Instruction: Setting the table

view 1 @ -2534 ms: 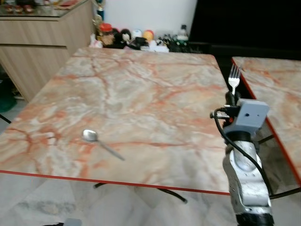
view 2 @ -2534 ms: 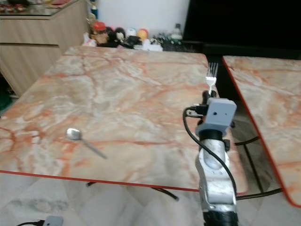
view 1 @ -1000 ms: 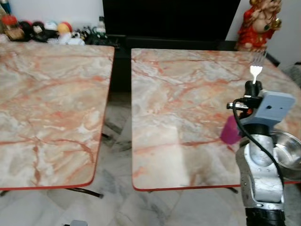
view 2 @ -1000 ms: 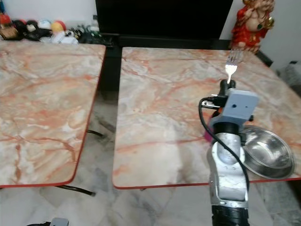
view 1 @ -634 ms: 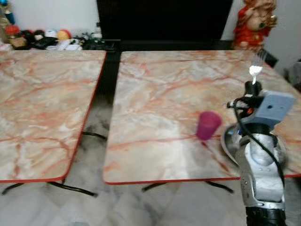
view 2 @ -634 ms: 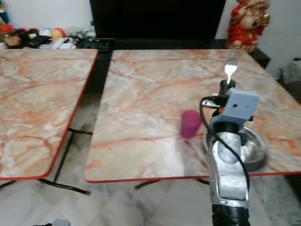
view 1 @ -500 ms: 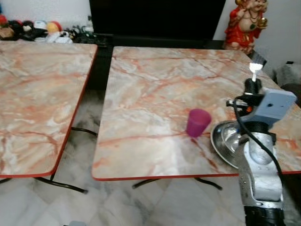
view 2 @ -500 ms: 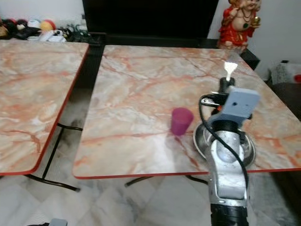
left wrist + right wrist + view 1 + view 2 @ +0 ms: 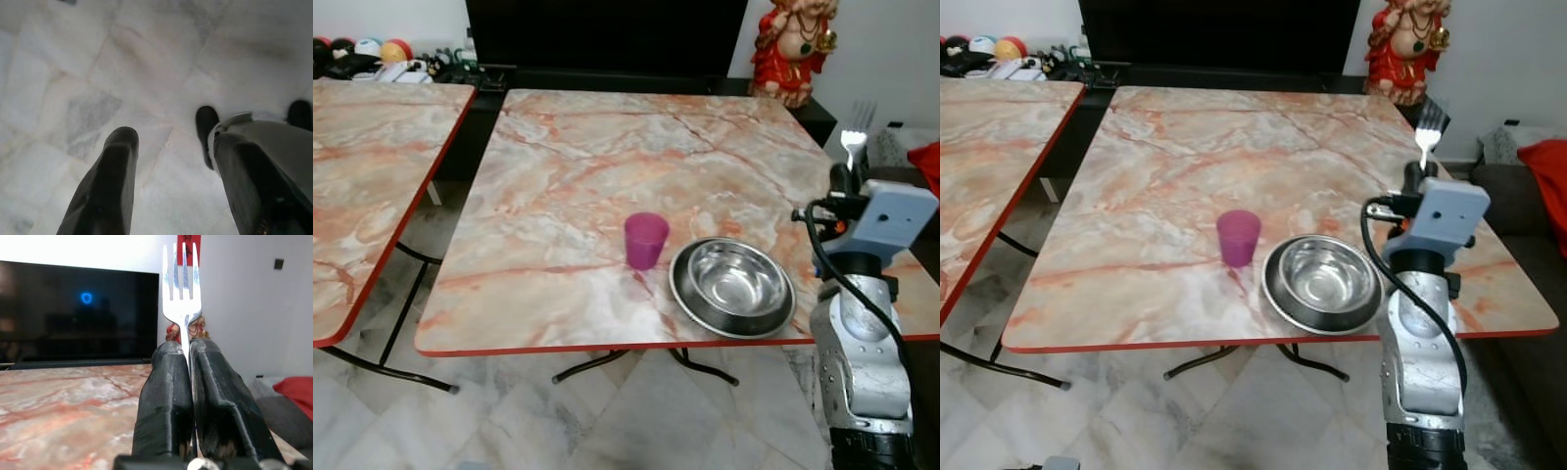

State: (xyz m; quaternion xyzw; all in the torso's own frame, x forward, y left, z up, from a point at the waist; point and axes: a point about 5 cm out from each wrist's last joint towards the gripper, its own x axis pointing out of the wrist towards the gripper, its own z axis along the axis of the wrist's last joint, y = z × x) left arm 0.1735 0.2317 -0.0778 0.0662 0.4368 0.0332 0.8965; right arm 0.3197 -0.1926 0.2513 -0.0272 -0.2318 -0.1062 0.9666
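Gripping fork [image 9: 1428, 125] upright in right gripper [image 9: 1414, 176], jaws closed on handle, at counter [image 9: 1165, 157] right edge | bowl [image 9: 1321, 282] beside purple cup [image 9: 1238, 237] | left gripper [image 9: 171, 191] over floor, jaws apart

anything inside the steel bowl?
The steel bowl on the marble table holds no object: its shiny bottom shows in full, only reflections. The purple cup stands beside it. What is under it is covered.
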